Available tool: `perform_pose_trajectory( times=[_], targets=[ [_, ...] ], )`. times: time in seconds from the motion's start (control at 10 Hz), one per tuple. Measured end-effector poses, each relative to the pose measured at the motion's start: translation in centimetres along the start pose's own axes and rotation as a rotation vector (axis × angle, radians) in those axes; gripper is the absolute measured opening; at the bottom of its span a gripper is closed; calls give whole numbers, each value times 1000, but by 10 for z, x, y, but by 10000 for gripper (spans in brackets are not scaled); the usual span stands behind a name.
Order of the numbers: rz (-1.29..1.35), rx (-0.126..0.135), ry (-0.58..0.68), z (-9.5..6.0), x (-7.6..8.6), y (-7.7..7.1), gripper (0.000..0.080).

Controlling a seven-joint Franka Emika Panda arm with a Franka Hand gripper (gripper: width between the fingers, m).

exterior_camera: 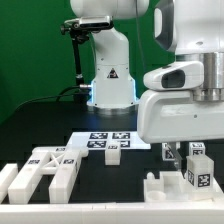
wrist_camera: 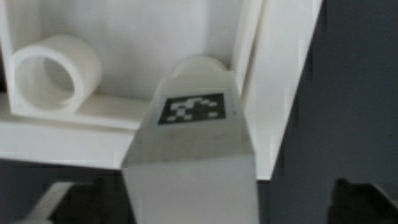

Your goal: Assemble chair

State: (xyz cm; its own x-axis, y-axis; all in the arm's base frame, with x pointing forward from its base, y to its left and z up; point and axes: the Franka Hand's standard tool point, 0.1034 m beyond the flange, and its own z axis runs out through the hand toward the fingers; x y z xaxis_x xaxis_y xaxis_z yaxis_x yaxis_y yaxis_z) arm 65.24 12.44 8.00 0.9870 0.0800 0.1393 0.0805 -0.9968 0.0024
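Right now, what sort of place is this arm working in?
Likely a robotics lab test cell: green backdrop curtain, black table with the marker board, and tagged white chair parts.

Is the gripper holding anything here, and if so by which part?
Cannot be told. The gripper straddles one end of a matte white, tag-marked chair bar, but the wrist view seems to show gaps on both sides, so contact is unclear.

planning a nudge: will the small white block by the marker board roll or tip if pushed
The small white block looks squat with flat faces, so it would probably slide rather than roll. It looks chunky and solid, so likely stiff.
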Motion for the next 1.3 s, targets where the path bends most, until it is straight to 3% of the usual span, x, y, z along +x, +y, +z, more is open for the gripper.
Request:
perform_pose_trajectory(
  times=[0.1, 0.2, 0.3, 0.6, 0.9, 1.1, 1.3],
  targets=[
    [41, 1, 0, 0, 0, 0, 378],
    [100, 1, 0, 0, 0, 0, 378],
    [163, 0, 0, 0, 0, 1, 284],
    [544, -9, 57, 1, 0, 6, 285],
    [1068, -25, -36, 0, -4, 6, 285],
    [1431, -8, -86, -1, -2, 6, 285],
    [1576, -12, -89, 0, -3, 7, 285]
  ],
)
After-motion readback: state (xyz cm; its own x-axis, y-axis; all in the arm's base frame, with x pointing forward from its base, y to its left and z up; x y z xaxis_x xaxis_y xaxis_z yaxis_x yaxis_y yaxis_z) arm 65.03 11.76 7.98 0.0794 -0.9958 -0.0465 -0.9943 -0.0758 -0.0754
